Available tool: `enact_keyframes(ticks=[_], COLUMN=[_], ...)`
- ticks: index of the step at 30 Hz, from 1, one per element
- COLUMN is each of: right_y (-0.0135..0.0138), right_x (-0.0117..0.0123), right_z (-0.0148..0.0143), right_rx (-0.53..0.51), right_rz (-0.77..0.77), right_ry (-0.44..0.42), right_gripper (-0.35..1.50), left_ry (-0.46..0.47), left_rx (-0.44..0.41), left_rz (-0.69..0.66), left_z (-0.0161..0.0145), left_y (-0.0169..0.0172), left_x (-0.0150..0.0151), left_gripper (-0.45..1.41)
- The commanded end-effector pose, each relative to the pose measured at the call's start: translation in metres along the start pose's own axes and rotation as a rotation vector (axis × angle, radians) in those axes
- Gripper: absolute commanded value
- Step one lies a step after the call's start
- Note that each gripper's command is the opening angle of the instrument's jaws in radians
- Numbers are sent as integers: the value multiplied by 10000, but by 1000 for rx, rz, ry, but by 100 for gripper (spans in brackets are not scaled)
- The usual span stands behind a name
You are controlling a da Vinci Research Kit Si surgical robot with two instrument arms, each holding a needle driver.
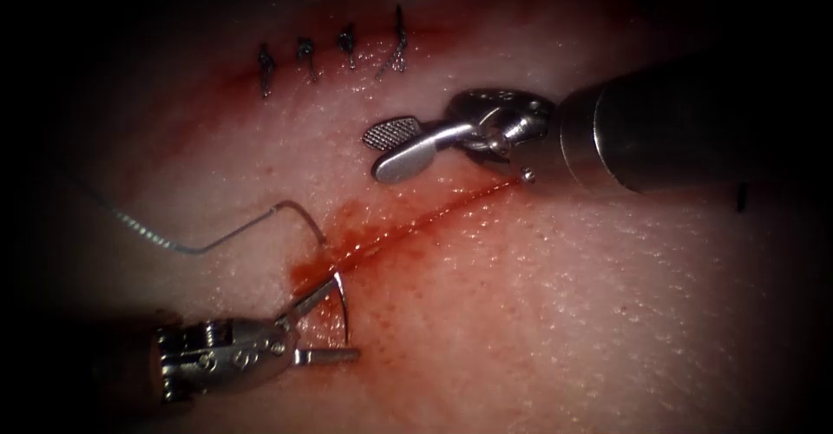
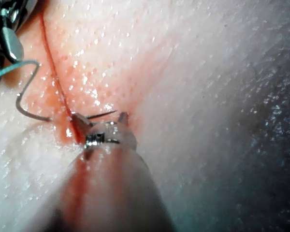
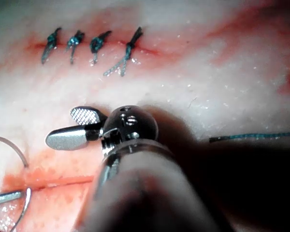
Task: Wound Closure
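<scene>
Open around the needle's pointed half, the left claw (image 1: 317,330) lies low at the near-left end of the cut (image 1: 416,221). One jaw angles up to the needle's curve and the other lies flat toward the right, so the claw stands wide open about the steel, not yet holding it. The needle passes through the tissue (image 1: 564,312) at the cut's left end. Its swaged half arches out on the left side of the cut and meets the thread (image 1: 139,226), and its pointed half rises on the near side beside the claw. Judged from this, the open claw sits where the point comes out, which suits taking charge of the needle on its exit side.

The right claw (image 1: 395,147) hangs well apart above the cut's middle, jaws spread wide and holding nothing. That stand-off keeps it out of the needle's arc while leaving it near enough to assist.

Red fluid (image 1: 347,234) stains the tissue along the open cut, heaviest at the needle's passage. Four finished stitches (image 1: 330,56) with short cut tails lie in a row on the far, separate closed cut. The thread trails slack across the tissue to the left, free of both tools.
</scene>
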Motion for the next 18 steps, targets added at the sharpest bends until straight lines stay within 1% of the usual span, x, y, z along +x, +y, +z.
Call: enact_keyframes(ticks=[1, 7, 13, 15, 18], right_y=[3, 3, 4, 4, 3], right_x=[-5, -8, -10, -10, -10], right_z=[9, 11, 13, 13, 13], right_rx=[3, 1, -1, -1, -1], right_rz=[0, -2, -11, -10, -10], right_ry=[-1, 0, 1, 1, 1], right_gripper=[84, 83, 83, 81, 81], left_ry=[-5, -11, 1, 4, 4], left_rx=[8, 32, 23, 20, 19], left_rz=[8, 50, 73, 75, 75], left_z=[10, 11, 17, 20, 20], left_y=[6, -4, -4, -5, -7], left_x=[-1, 4, 9, 7, 6], left_gripper=[78, 76, 72, 67, 51])
